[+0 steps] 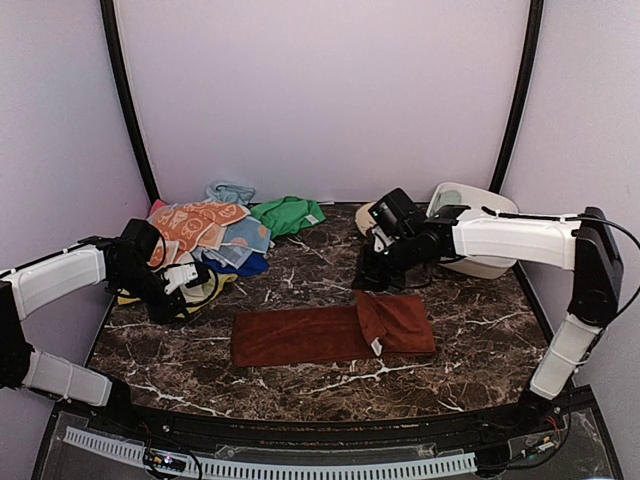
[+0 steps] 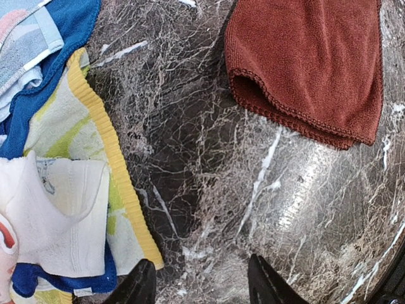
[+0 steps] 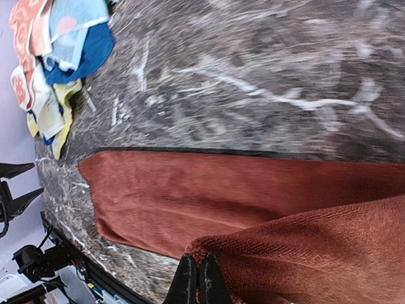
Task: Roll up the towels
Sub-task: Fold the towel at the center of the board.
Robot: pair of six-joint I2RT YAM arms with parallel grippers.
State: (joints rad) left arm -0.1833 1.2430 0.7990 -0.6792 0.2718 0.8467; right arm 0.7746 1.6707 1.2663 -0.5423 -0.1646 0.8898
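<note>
maroon towel (image 1: 330, 335) lies flat at the middle of the bench (image 1: 300, 270), its right end folded over, bare marble all round it. heap of coloured towels (image 1: 205, 235) crowds the far-left corner, green towel (image 1: 285, 214) just beside it. left end effector (image 2: 202, 285) released, near the heap. right end effector (image 3: 196, 282) clenched; only its wrist view shows the tips at the fold's edge. white tub (image 1: 470, 205) far right, contents hidden.
</note>
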